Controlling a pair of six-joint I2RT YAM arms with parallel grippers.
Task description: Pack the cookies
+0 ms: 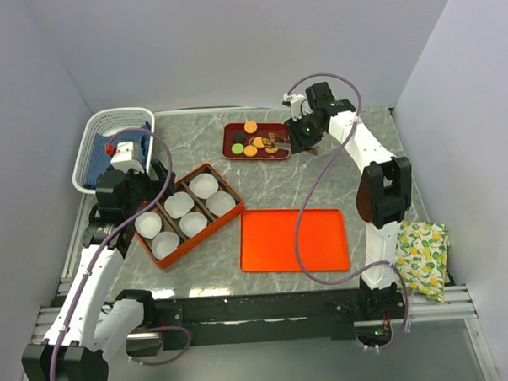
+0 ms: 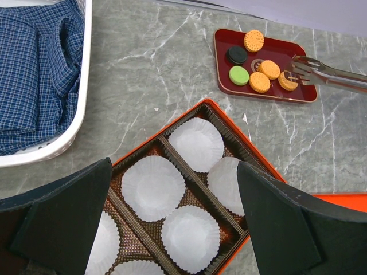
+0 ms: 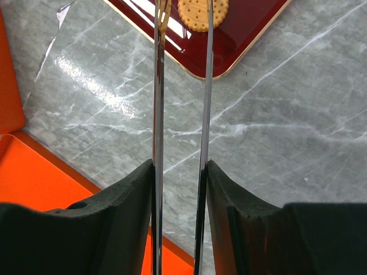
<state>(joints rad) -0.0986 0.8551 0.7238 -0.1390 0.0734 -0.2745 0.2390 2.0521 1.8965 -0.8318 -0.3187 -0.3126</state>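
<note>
At the far left, a white basket holds a blue checked cloth. Just beside it is an orange box. Six white paper cups sit in it, in two rows of three.

The left gripper hangs over this box with its fingers spread wide, holding nothing. In the left wrist view those dark fingers cover the near corners of the box, so some cups are only partly seen.

To the right of the box, a flat orange tray lies on the grey table. Farther back is a small dark red tray. All six cookies are on it: four orange, one green cookie and one black cookie. They are well apart from the box.

The right gripper squeezes the metal tongs. The two tong arms are close together with a thin gap. Their tips are around an orange cookie at the right end of the red tray. I cannot tell if they pinch it. In the right wrist view the top edge cuts off the tips and part of that cookie.

At the far right, a yellow lemon cloth lies at the table's edge.
</note>
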